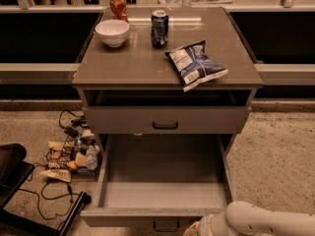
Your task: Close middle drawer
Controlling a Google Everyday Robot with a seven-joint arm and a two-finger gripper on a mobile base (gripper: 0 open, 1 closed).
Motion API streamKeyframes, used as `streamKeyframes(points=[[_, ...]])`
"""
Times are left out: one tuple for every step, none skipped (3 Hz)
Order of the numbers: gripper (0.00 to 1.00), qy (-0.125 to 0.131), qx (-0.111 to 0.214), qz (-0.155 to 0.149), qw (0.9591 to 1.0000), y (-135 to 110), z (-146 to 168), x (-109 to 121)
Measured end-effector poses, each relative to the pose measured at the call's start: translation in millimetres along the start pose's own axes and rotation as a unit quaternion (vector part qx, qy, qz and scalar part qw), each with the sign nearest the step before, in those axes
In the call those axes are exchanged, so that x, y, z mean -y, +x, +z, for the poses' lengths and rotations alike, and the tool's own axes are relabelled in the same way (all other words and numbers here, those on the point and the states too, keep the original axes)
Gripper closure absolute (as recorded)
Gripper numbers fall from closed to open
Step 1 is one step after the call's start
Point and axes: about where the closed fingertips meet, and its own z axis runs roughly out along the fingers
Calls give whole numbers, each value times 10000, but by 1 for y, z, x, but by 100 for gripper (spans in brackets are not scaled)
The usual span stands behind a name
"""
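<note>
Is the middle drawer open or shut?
Open: the middle drawer is pulled far out, empty inside showing. The gripper sits by its front edge.

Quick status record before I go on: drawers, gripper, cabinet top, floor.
middle drawer: pulled far out, nothing inside
top drawer: slightly out
gripper: at the bottom edge, just right of the middle drawer's handle, on the white arm coming from the right
cabinet top: white bowl, red can, dark can, chip bag
floor, left: cables and small clutter
</note>
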Motion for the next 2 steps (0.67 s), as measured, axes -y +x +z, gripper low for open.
streamKeyframes(points=[[100, 38, 69, -53, 10000, -3, 4, 15], [100, 39, 70, -53, 10000, -3, 4, 15]])
